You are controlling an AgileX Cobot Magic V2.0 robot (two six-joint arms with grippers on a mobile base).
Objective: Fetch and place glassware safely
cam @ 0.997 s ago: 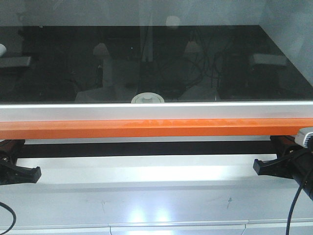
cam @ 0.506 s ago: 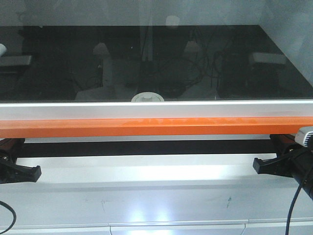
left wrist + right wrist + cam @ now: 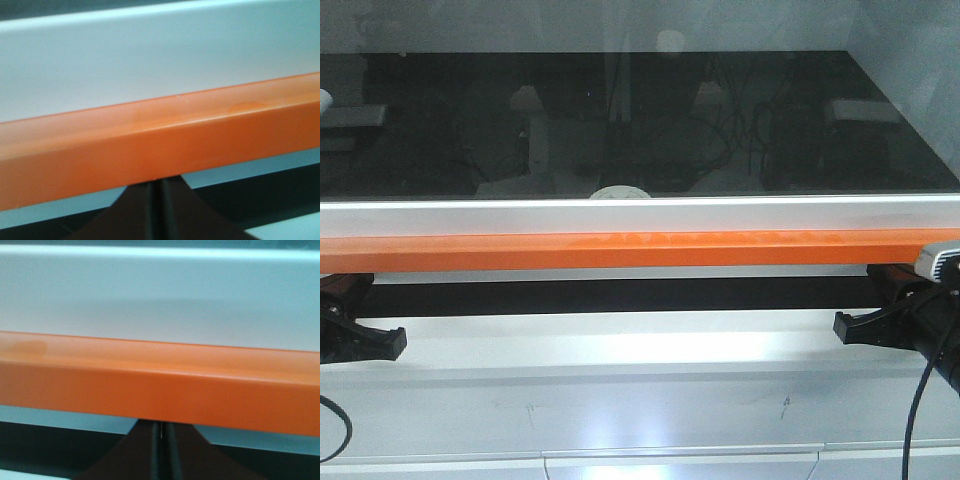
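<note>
Orange bar [image 3: 640, 250] and white frame [image 3: 640, 213] partly mask the lidded jar [image 3: 619, 193] at the bench front edge. Pressed together: left gripper [image 3: 159, 186], right gripper [image 3: 162, 428].

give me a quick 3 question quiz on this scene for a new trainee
1. True or false: the left gripper sits above the orange bar.
2. In the front view, how much of the jar lid shows? A) all of it B) only its top, above the silver frame C) none
3. Fill in: the right gripper has its jaws ____.
Key: 1 false, the left gripper is below the orange bar; 2 B; 3 shut.
</note>
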